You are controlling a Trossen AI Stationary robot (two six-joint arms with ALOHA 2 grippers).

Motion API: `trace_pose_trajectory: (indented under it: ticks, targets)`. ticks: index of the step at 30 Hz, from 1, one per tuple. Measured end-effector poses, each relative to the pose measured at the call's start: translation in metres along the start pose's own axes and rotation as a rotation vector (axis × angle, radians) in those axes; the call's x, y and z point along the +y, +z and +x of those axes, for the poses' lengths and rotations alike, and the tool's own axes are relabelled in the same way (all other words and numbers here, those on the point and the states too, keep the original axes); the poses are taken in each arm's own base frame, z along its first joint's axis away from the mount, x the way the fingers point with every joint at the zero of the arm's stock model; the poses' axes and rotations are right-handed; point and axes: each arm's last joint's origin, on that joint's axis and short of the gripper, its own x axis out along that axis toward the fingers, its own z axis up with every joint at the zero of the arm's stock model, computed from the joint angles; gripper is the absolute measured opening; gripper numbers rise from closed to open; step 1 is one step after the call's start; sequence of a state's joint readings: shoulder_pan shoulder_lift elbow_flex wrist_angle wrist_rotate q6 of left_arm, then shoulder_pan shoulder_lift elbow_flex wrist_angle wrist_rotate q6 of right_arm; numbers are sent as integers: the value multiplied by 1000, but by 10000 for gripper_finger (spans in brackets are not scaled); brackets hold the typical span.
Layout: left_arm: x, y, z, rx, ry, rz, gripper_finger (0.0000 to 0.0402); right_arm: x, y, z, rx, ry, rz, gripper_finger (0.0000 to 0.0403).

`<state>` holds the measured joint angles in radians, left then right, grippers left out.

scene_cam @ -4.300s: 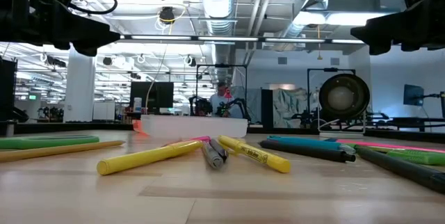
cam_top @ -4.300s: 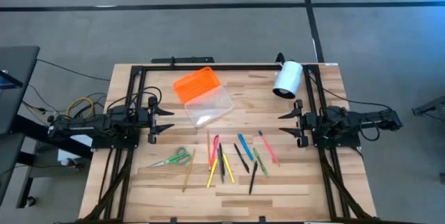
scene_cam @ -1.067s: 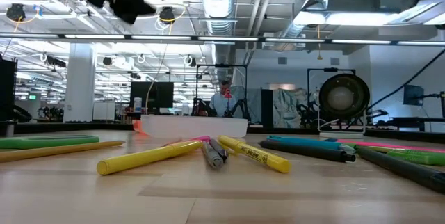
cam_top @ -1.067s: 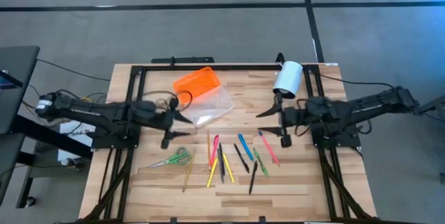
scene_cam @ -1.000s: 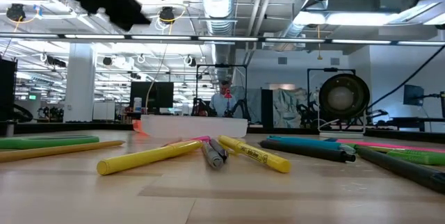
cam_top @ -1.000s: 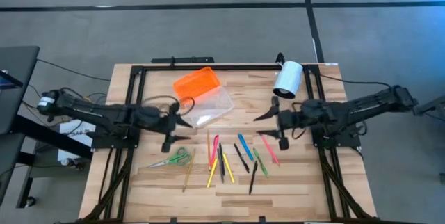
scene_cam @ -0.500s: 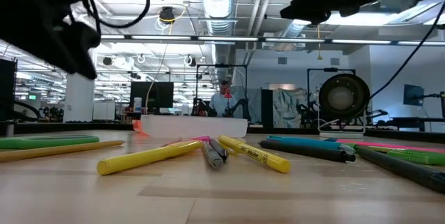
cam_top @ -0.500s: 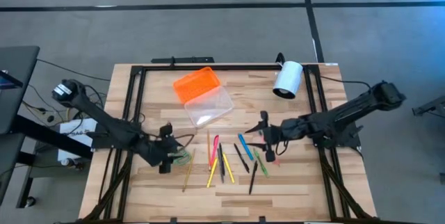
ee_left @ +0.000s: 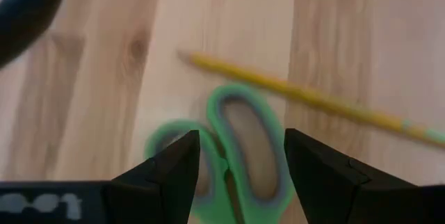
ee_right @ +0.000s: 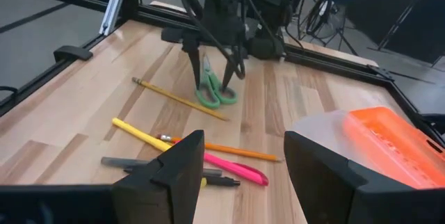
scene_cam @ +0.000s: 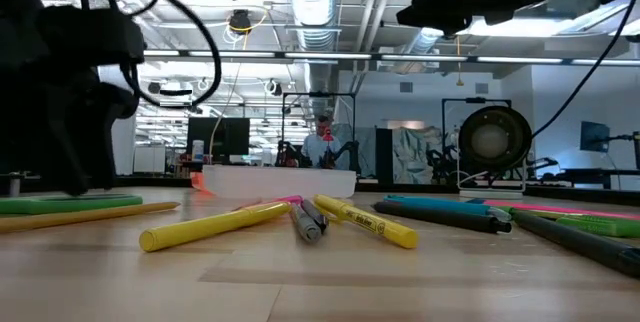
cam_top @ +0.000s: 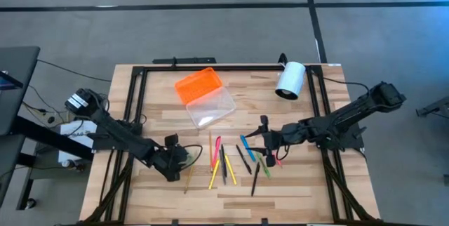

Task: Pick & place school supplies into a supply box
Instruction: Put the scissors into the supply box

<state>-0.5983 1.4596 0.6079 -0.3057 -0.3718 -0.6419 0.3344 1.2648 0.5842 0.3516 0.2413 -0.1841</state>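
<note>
Both arms have swung in from the worktop [cam_top: 140,184] edges, the left one dropping right down over the green-handled scissors [ee_left: 236,151]. The left claw [cam_top: 175,161] stands released, its two fingers straddling the scissor handles near the front left, with the wooden pencil [cam_top: 189,177] just beside them. The right claw [cam_top: 265,142] hangs released above the scattered pens. Up at the back sits the supply box [cam_top: 209,108], clear base empty and the orange lid [cam_top: 198,85] lying open behind it. A pink pen [cam_top: 216,149], yellow pen [scene_cam: 215,227] and blue pen [cam_top: 247,146] lie mid-worktop; whether the left fingertips touch the scissors is hard to call.
</note>
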Motion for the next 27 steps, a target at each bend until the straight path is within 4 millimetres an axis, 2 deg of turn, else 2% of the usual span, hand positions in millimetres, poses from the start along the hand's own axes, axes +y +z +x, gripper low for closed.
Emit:
trace_pose_trajectory:
  ticks: [15,27]
  targets:
    - [4,-6,1,61,56,-66,201,0,0,0,0,3,8,193]
    - [4,-1,-3,77,99,-26,201,0,0,0,0,3,9,193]
